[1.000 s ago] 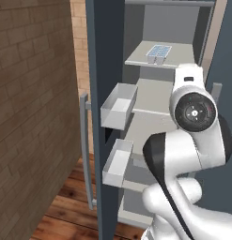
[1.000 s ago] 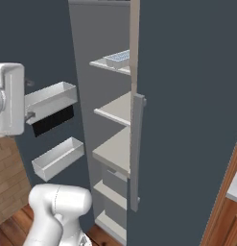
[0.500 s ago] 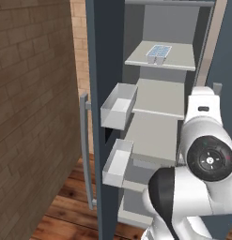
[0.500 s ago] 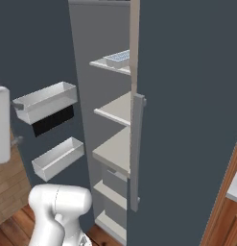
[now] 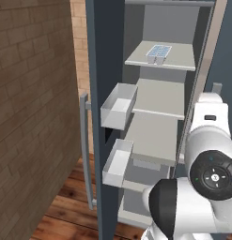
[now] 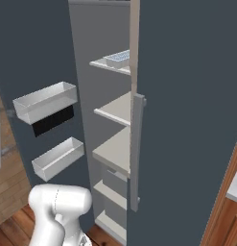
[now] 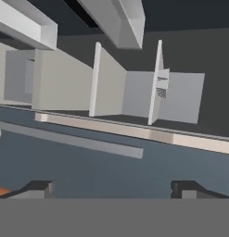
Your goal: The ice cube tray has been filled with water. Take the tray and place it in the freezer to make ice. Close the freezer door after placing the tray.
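Note:
The ice cube tray (image 5: pixel 158 52) lies on the upper shelf inside the freezer (image 5: pixel 170 21), its pale blue water cells facing up. From the right base view the ice cube tray (image 6: pixel 119 58) sits at that shelf's front edge. The freezer door (image 5: pixel 96 70) stands swung wide open, with two pale bins (image 5: pixel 119 106) on its inner face. My gripper (image 7: pixel 112 190) is open and holds nothing. It hangs outside the cabinet, well away from the small distant ice cube tray (image 7: pixel 161 86).
A brown brick wall (image 5: pixel 28 108) stands left of the open door and its bar handle (image 5: pixel 86 150). A shut dark door with a grey handle (image 6: pixel 136 149) flanks the freezer on the right. Wooden floor (image 5: pixel 65 211) lies below.
My arm has pulled back from the shelves, sinking toward the lower right of the left base view and leaving the right base view at the left. The tray stays on its shelf.

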### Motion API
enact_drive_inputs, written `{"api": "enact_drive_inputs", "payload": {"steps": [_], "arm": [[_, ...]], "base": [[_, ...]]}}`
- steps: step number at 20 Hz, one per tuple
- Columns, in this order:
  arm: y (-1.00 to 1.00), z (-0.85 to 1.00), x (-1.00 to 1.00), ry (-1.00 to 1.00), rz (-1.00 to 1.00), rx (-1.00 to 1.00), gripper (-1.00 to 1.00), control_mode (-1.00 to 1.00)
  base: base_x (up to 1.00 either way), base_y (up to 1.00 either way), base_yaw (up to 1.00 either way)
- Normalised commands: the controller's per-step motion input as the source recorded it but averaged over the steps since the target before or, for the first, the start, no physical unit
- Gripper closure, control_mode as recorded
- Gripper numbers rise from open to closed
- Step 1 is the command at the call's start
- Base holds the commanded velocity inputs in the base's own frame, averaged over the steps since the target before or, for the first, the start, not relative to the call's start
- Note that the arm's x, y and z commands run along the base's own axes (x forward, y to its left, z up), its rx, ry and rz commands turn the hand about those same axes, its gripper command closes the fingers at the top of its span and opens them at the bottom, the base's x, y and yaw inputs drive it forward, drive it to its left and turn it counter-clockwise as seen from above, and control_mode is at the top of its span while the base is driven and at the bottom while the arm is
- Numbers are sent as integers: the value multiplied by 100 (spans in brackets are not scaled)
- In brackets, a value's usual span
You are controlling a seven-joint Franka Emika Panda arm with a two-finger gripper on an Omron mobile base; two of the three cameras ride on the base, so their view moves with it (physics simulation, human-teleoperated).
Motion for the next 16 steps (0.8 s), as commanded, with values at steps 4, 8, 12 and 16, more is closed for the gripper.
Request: {"api": "enact_drive_inputs", "payload": {"steps": [4,8,12,16], "arm": [[14,-3,-18,0,-9,0,-100,100],[0,0,0,0,0,0,-100,100],[0,0,0,0,0,0,-100,100],[0,0,0,0,0,0,-100,100]], "base": [[-6,9,-6],[-18,62,-34],[-19,70,-43],[-18,75,-49]]}}
